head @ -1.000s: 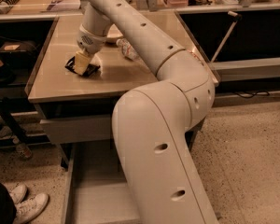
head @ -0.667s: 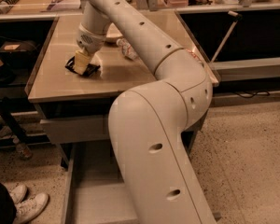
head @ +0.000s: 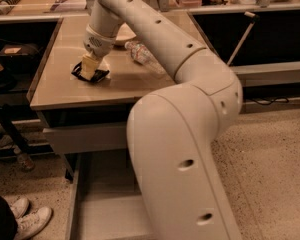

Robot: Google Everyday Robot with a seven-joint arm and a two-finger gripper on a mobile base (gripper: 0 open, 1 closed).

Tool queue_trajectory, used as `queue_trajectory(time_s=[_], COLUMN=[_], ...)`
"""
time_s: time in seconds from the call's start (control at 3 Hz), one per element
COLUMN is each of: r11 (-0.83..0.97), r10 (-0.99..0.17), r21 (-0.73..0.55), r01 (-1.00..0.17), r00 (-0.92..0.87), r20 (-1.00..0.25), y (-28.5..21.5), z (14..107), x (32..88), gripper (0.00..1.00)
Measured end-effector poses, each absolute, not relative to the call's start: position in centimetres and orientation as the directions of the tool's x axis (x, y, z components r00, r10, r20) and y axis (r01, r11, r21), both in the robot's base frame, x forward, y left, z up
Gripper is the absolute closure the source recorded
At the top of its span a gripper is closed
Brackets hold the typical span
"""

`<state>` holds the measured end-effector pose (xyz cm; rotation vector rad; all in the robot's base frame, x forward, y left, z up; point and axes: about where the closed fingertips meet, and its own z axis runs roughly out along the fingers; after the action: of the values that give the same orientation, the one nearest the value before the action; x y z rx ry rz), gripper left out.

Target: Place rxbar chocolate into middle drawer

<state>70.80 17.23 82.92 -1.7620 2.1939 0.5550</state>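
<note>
Presently, on hand:

- Gripper (head: pixel 89 68), one, on the single arm. It is just above the table top (head: pixel 60 91), left portion, directly over the bar and seemingly touching it. Whether it is open or shut, or has hold of anything, cannot be told.
- Rxbar chocolate (head: pixel 103 75), one. It is directly under the gripper, whether held or not cannot be told, with black wrapper showing at the gripper's 3 and 9 o'clock. The long axis seems to run roughly 9 to 3, though the middle is covered, so this is unsure.
- Middle drawer (head: pixel 105 216), one, pulled open. It sits at 6 o'clock from the gripper, well apart and below the table edge, partly hidden by the arm.
- Plastic bottle (head: pixel 140 53), one, lying on its side at the gripper's 2 o'clock.
- White shoes (head: pixel 27 219), two, at 9 o'clock of the drawer.

Judgement: the grasp or the lift is the step in hand, and the carry will run toward 6 o'clock.
</note>
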Motion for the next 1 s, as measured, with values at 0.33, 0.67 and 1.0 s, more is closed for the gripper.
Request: queue_trajectory(time_s=[0.33, 0.67, 1.0], r11=[0.199, 0.204, 0.193], r10=[-0.832, -0.812, -0.837], r21=[0.033, -0.013, 0.027], r01=[-0.979, -0.979, -0.981], r00=[-0.187, -0.162, -0.179], r20=[-0.522, -0.561, -0.518], y=[14.2, 11.5, 10.9], z=[87.2, 88.9, 85.7], x=[68.5, 64.8, 63.2], gripper=[1.0, 1.0, 1.0])
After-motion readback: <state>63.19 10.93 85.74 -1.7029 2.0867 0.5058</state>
